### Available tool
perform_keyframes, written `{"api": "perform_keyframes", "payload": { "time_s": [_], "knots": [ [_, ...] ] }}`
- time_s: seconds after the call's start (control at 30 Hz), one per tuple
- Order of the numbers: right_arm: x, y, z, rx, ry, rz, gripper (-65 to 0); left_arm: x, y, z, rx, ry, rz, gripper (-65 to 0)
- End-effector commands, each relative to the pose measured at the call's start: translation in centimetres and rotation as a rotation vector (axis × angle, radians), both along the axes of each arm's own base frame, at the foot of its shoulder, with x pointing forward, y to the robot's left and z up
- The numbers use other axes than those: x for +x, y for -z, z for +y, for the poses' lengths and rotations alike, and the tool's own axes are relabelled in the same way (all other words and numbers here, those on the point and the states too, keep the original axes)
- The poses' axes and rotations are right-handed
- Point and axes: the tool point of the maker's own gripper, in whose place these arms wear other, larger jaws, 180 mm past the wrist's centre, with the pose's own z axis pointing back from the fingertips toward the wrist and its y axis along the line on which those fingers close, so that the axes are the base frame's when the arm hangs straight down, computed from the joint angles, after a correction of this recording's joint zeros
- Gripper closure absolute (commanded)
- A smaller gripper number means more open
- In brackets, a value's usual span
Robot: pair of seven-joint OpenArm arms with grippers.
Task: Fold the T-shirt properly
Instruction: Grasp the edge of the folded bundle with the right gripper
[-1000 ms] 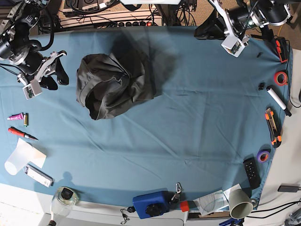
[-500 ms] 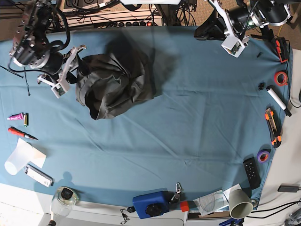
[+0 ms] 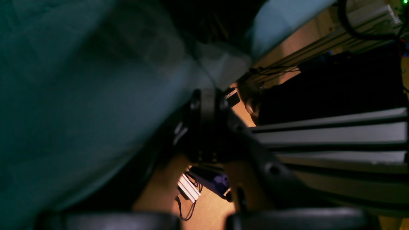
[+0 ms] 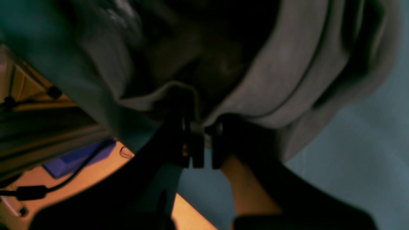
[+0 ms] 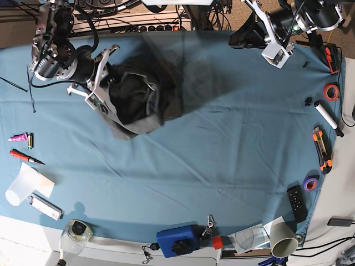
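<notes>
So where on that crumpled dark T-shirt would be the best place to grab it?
Probably a loose outer hem of the T-shirt, approached low from the side. In the right wrist view the right gripper pinches such a folded edge, which stands proud of the blue tablecloth.

Robotics lab: tape rolls (image 5: 331,91), utility knife (image 5: 321,149), cables (image 5: 133,22).

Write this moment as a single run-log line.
stage: first grasp | right hand: shut on T-shirt edge | left hand: shut, away at table corner | T-shirt: crumpled, unfolded
</notes>
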Motion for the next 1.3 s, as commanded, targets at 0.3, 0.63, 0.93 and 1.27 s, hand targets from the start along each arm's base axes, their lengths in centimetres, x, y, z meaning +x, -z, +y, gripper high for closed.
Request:
{"api": "perform_keyframes", "payload": {
  "time_s": [0.3, 0.63, 0.93, 1.27],
  "knots": [
    [-0.6, -2.5, 2.2, 0.095, -0.063, -0.053, 0.0, 0.4, -1.3, -0.8, -0.062, -0.025, -0.037, 0.0],
    [-1.5, -5.0, 5.3, 0.315, -0.124, -0.052, -5.4, 0.7, -1.6, -1.3, -0.099, -0.059, -0.041, 0.0],
    [-1.8, -6.9, 6.7, 0.441, -0.158, -0.061, -5.4, 0.7, -1.6, -1.4, -0.099, -0.059, -0.041, 0.0],
    [-0.7, -11.3, 10.1, 0.531, -0.267, -0.213, -5.4, 0.2, -1.4, -1.3, -0.099, -0.060, -0.025, 0.0]
  ]
}}
